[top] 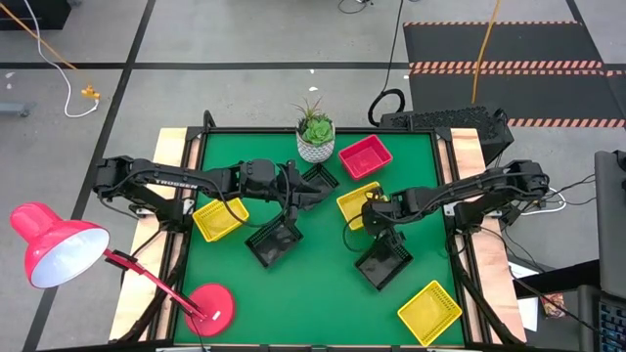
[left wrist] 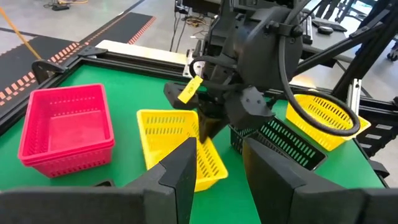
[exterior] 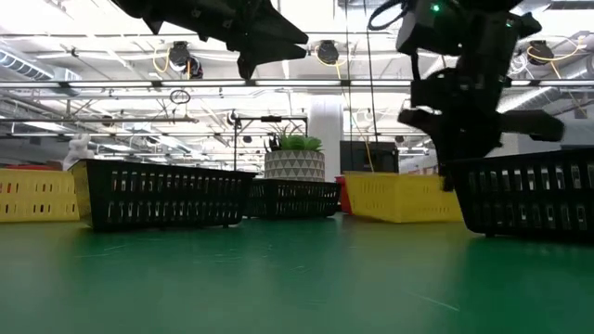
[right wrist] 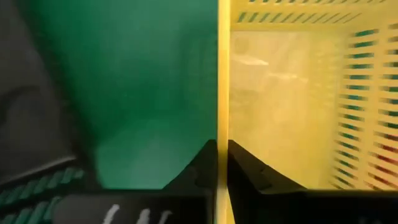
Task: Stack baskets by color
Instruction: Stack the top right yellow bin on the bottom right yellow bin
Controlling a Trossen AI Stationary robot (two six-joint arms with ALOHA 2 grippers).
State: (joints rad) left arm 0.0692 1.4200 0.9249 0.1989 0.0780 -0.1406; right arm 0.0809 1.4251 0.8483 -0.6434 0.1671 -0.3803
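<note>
My right gripper (top: 364,213) points down at a yellow basket (top: 358,200) in the table's middle and is shut on its wall. My left gripper (top: 305,193) hangs open above the table beside a black basket (top: 320,178), with nothing between its fingers (left wrist: 180,174). A red basket (top: 365,156) sits at the far side. Two more black baskets (top: 274,242) (top: 383,262) and two more yellow baskets (top: 220,217) (top: 430,311) rest flat on the green table. My right gripper pinches the yellow basket's side wall at its rim (right wrist: 222,134), one finger inside the basket and one outside over the table. The fingers come from above, pointing steeply down, and straddle the rim. The basket's bottom is on the table.
A white plant pot (top: 315,140) stands at the far edge. A red lamp's round base (top: 208,305) sits at the near left corner, its shade (top: 54,244) beyond the left edge. Bare green table (top: 313,293) lies along the near side between the baskets.
</note>
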